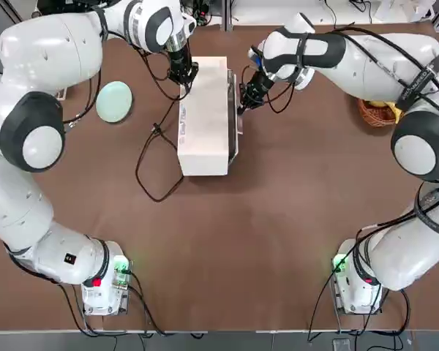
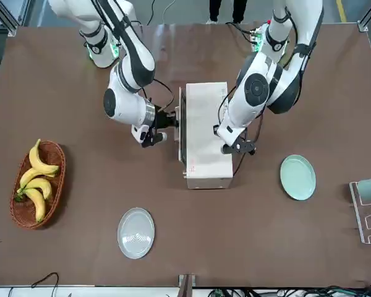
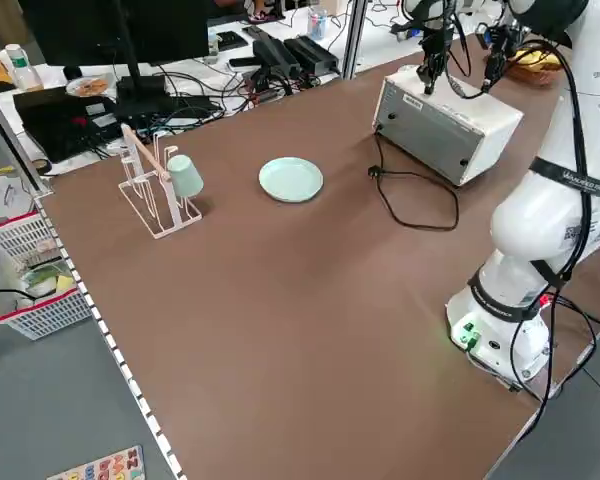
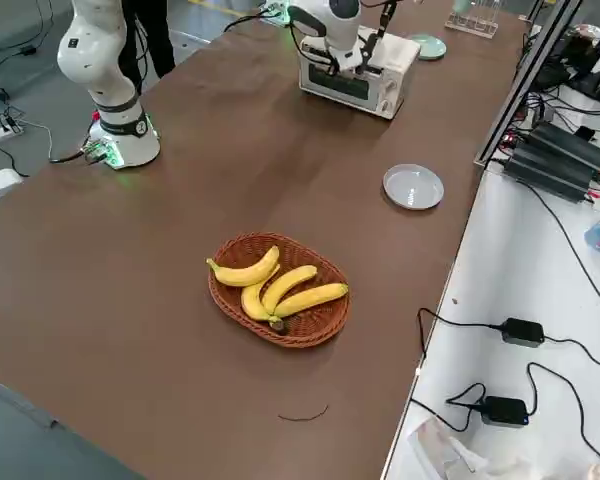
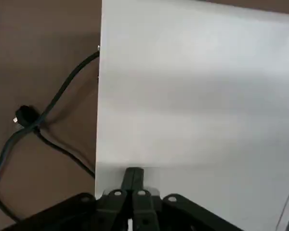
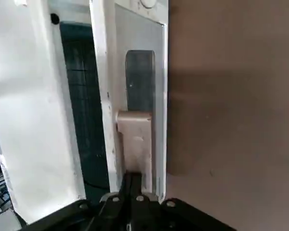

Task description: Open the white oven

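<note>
The white oven (image 1: 205, 124) lies in the middle of the table, far from the arms' bases, with its silver-framed glass door (image 6: 139, 77) facing the right arm. My left gripper (image 1: 186, 82) is shut, and its tips (image 5: 134, 174) press down on the oven's white top near the back edge. At the door side, my right gripper (image 1: 243, 106) is shut too, with its tips (image 6: 132, 178) against the bar handle (image 6: 135, 139). A narrow dark gap shows between the door and the oven body. The front view shows the oven (image 2: 207, 136) between both grippers.
The oven's black cord (image 1: 154, 161) loops over the table on the left arm's side. A pale green plate (image 1: 114, 101) lies beyond it. A grey plate (image 2: 135, 232) and a basket (image 2: 60, 173) of bananas sit on the right arm's side. A rack with a cup (image 3: 160, 185) stands far left.
</note>
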`<control>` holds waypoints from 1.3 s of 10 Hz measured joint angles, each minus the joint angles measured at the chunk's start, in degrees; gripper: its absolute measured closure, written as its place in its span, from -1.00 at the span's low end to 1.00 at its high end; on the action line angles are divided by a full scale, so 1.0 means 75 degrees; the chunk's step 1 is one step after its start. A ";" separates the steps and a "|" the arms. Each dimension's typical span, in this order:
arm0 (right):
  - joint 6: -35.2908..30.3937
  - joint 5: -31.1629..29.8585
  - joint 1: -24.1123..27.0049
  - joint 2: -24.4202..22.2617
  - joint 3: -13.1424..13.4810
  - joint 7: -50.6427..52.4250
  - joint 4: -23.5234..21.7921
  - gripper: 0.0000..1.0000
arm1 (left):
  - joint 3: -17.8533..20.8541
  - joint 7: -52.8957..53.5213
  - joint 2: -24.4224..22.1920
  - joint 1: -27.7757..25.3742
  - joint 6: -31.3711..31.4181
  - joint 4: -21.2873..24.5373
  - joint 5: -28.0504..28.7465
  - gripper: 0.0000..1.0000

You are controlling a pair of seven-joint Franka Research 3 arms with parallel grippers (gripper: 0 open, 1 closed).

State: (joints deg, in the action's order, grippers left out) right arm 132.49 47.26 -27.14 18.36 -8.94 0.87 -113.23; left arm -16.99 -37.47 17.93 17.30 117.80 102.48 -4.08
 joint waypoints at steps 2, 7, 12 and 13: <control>-0.0081 -0.0004 0.0025 -0.0036 0.0129 0.0150 -0.0128 0.93 | 0.0001 0.0000 0.0000 0.0000 0.0002 0.0000 0.0000 0.97; -0.0034 -0.0065 0.0058 -0.0038 0.0487 0.0435 -0.0584 0.90 | 0.0002 0.0000 0.0000 -0.0003 0.0002 0.0003 0.0000 0.97; 0.0112 -0.0285 0.0023 0.0255 0.0854 0.0610 -0.0783 0.40 | 0.0002 0.0000 0.0000 -0.0004 0.0002 0.0003 0.0000 0.97; 0.0210 -0.0405 0.0014 0.0287 0.0906 0.0657 -0.0793 0.12 | 0.0002 0.0000 -0.0001 -0.0004 0.0002 0.0003 0.0000 0.97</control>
State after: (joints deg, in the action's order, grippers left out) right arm 134.06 44.22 -27.03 20.51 -2.15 5.80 -119.18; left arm -16.98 -37.47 17.93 17.27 117.81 102.50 -4.08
